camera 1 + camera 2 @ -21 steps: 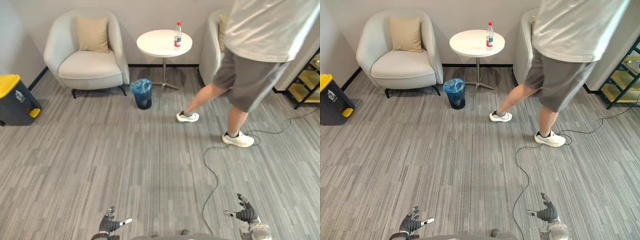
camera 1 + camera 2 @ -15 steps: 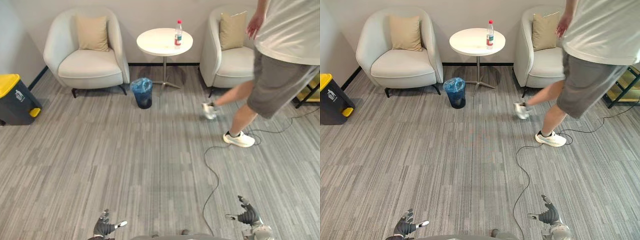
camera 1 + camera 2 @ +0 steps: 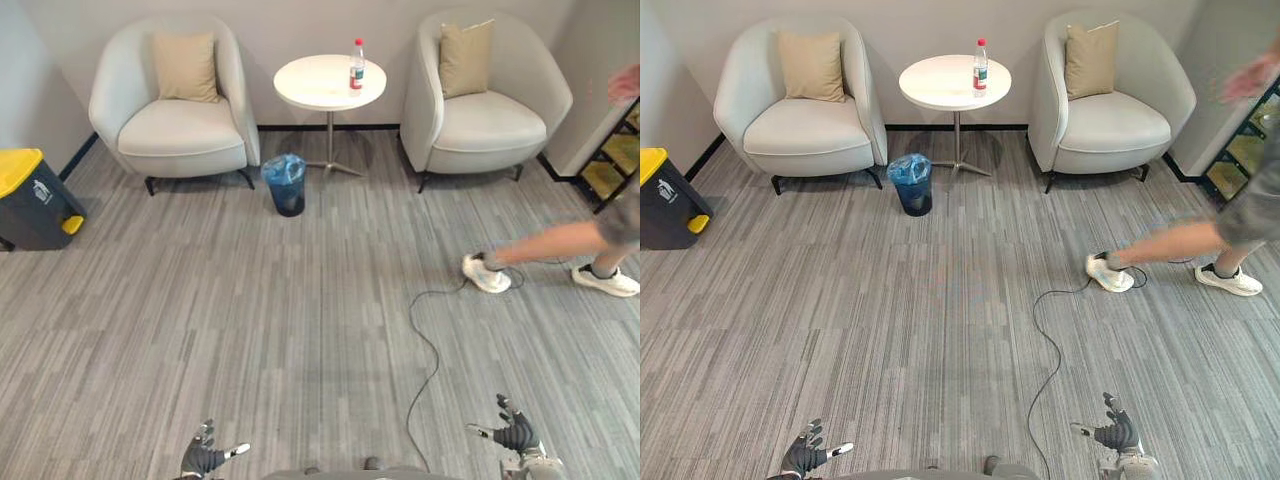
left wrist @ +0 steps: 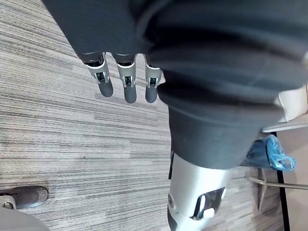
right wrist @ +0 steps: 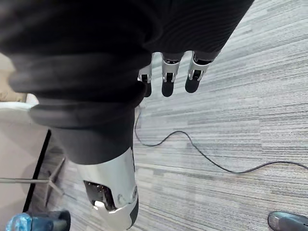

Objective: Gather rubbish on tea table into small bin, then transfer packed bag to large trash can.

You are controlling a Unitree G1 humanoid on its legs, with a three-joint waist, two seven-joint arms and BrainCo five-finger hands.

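I have grey striped carpet (image 3: 280, 320) running open from me to the far wall. At 12 o'clock the round tea table (image 3: 300, 100) carries a bottle (image 3: 357, 65) near its right edge. The small bin (image 3: 286, 185), lined with a blue bag, stands on the floor just beside the table's foot, toward 11. A left armchair (image 3: 180, 130) and a right armchair (image 3: 490, 115) flank the table. The large trash can (image 3: 30, 200) sits at 10 by the wall, and a person (image 3: 545, 250) is mid-stride at 2. My left hand (image 3: 205, 460) and right hand (image 3: 515, 435) hang low, fingers slack, holding nothing.
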